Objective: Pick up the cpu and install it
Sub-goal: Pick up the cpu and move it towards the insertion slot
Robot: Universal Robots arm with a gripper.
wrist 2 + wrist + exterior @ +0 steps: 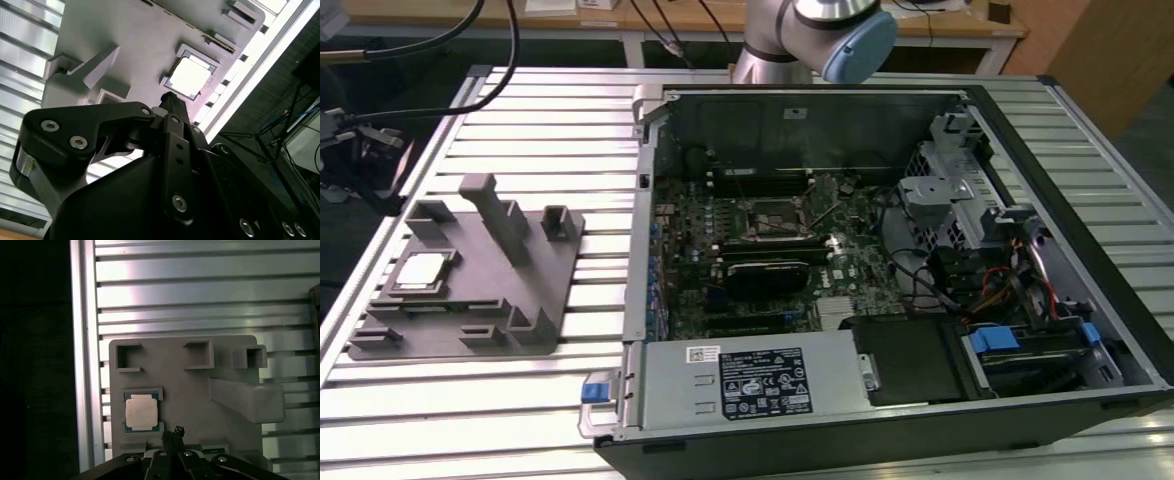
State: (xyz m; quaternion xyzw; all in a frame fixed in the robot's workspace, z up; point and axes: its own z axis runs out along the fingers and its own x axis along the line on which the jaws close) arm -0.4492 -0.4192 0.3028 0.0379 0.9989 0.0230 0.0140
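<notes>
The gripper (pixel 177 431), fingers together and empty, hovered off-centre from the cpu (pixel 142 412) seated in the grey fixture (pixel 190 390). A clean pick likely needed centring squarely over the chip's edges.

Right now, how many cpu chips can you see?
1. The cpu lies in a recess of the grey holder, on the exterior view's left, beside the open computer case; another could be hidden inside the case.

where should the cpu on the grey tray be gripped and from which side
Probably by two opposite thin edges, coming straight down from above. The cpu lies flat, silver top up, in a shallow square pocket of the grey tray, so the pocket's frame looks likely to block a sideways approach.
</notes>
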